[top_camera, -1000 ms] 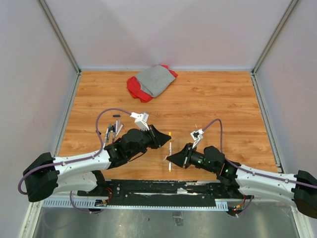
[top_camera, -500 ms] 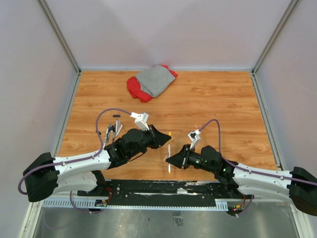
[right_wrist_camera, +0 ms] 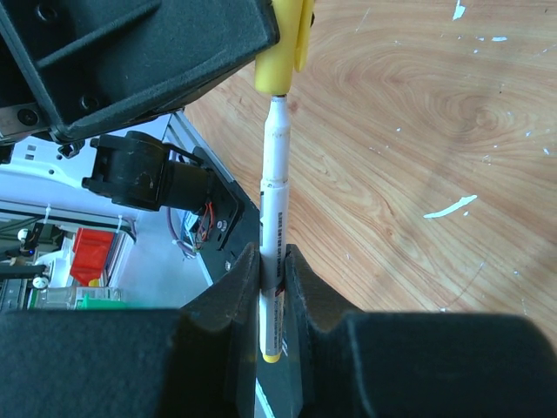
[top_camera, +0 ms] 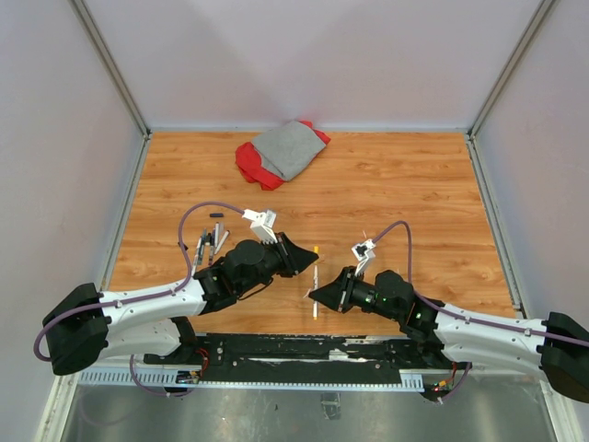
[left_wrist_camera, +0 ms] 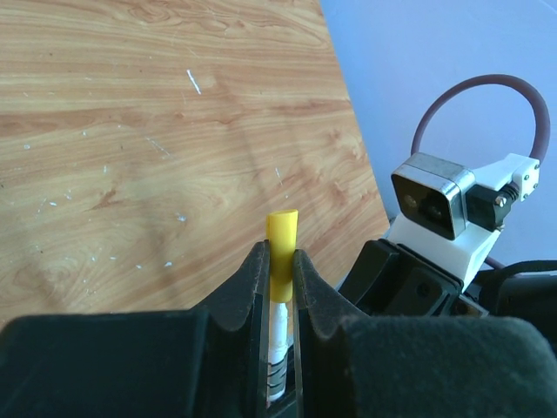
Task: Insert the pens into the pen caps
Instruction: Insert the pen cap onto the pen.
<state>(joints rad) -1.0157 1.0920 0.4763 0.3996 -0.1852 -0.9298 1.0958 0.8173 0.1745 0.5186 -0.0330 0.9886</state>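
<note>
Between the two arms, a white pen (top_camera: 315, 281) with a yellow rear end stands in line with the yellow pen cap (top_camera: 316, 250). My left gripper (top_camera: 314, 261) is shut on the yellow cap (left_wrist_camera: 281, 248), and the pen's white nose (left_wrist_camera: 277, 340) sits just outside the cap, at its mouth. The barrel of the pen (right_wrist_camera: 274, 209) is clamped in my shut right gripper (right_wrist_camera: 273, 272), its front end meeting the cap (right_wrist_camera: 280, 61). Several other pens (top_camera: 210, 245) lie bunched left of the left arm, with a small dark cap (top_camera: 216, 215) just beyond them.
A grey and red cloth (top_camera: 282, 151) lies crumpled at the far side of the wooden table (top_camera: 405, 184). Walls close in the table on three sides. The right wrist's camera block (left_wrist_camera: 435, 198) hangs close to my left fingers.
The right arm has barely moved with the pen. Both grips are unchanged and the left arm has stayed put.
</note>
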